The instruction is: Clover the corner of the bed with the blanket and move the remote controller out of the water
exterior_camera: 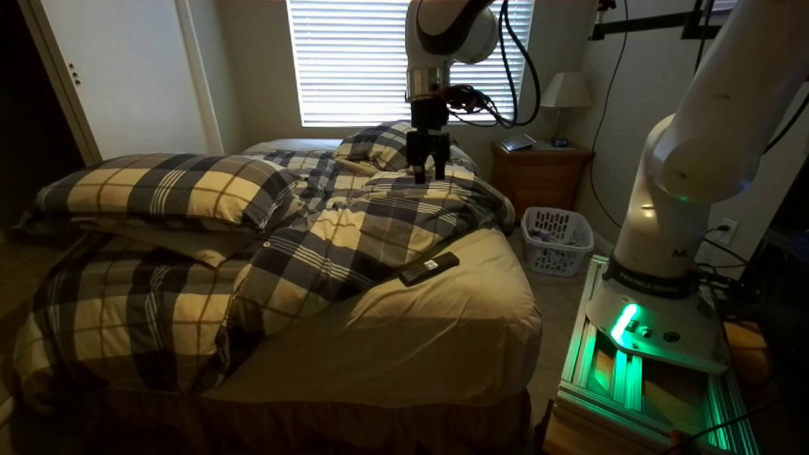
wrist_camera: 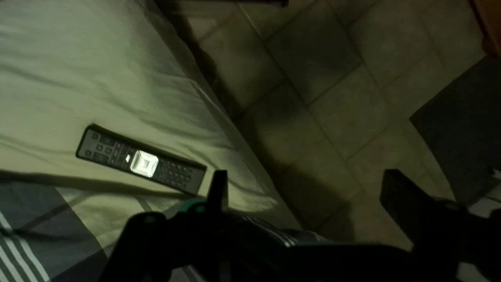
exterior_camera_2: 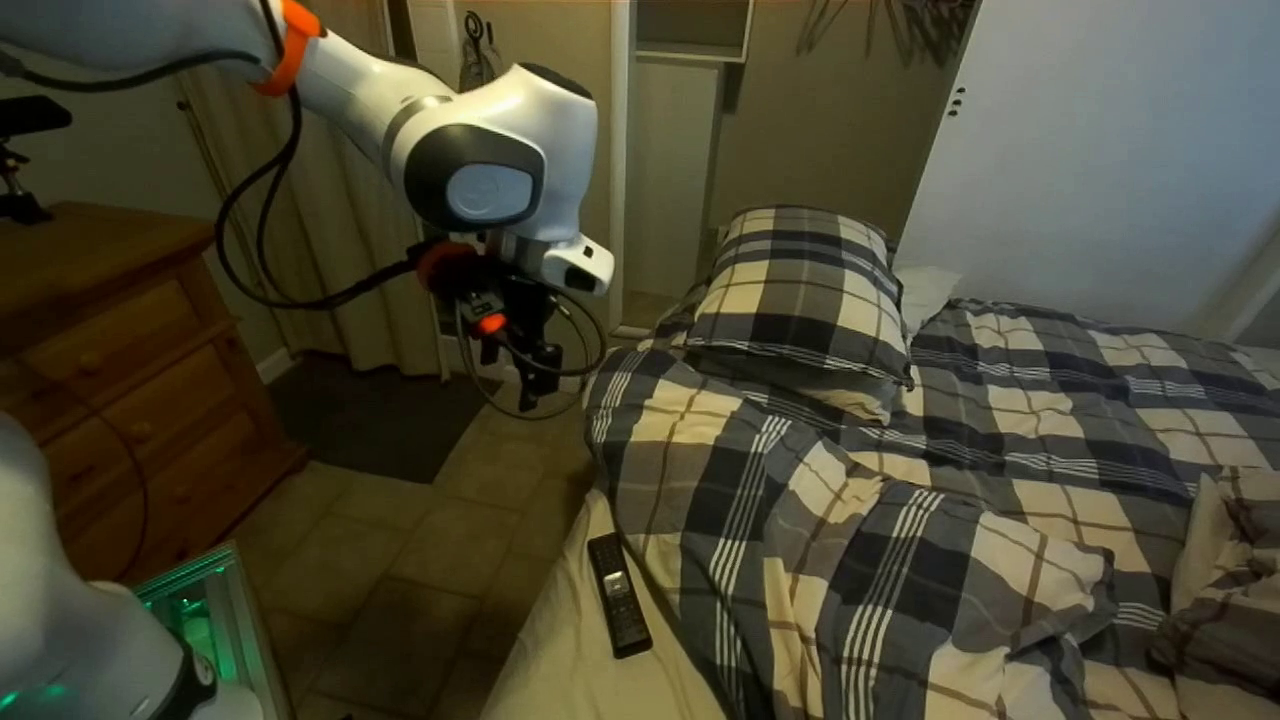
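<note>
The black remote controller lies on the bare beige mattress, next to the edge of the plaid blanket. It also shows in an exterior view and, with its buttons up, in the wrist view. The blanket lies bunched and folded back. The beige corner of the bed is uncovered, with a darker skirt below. My gripper hangs in the air, pointing down, open and empty. In the wrist view the fingers are wide apart over the bed's edge and floor, beside the remote controller. No water shows.
Plaid pillows lie on the bed. A white laundry basket stands beside the bed, near a nightstand with a lamp. A wooden dresser stands near the robot base. Tiled floor borders the bed.
</note>
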`<state>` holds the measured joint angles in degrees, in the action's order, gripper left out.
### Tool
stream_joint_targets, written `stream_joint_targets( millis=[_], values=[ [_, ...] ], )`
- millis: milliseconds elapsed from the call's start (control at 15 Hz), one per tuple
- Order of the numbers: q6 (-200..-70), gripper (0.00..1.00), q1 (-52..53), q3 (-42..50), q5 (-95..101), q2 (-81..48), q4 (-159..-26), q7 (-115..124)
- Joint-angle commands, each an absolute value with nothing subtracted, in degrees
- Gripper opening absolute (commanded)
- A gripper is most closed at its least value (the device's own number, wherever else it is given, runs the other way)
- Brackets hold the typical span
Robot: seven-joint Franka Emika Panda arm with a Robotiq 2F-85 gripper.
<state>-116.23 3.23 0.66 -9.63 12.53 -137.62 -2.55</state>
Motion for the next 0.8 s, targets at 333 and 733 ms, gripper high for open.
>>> stream_joint_targets(
  millis=[333,733],
  values=[
    [-107.7,1.00,1.1,0.4,4.3,-1.0,-132.5,-11.9],
    [-108.7,1.00,0.8,0.2,4.2,-2.2,-133.5,-12.7]
  ],
)
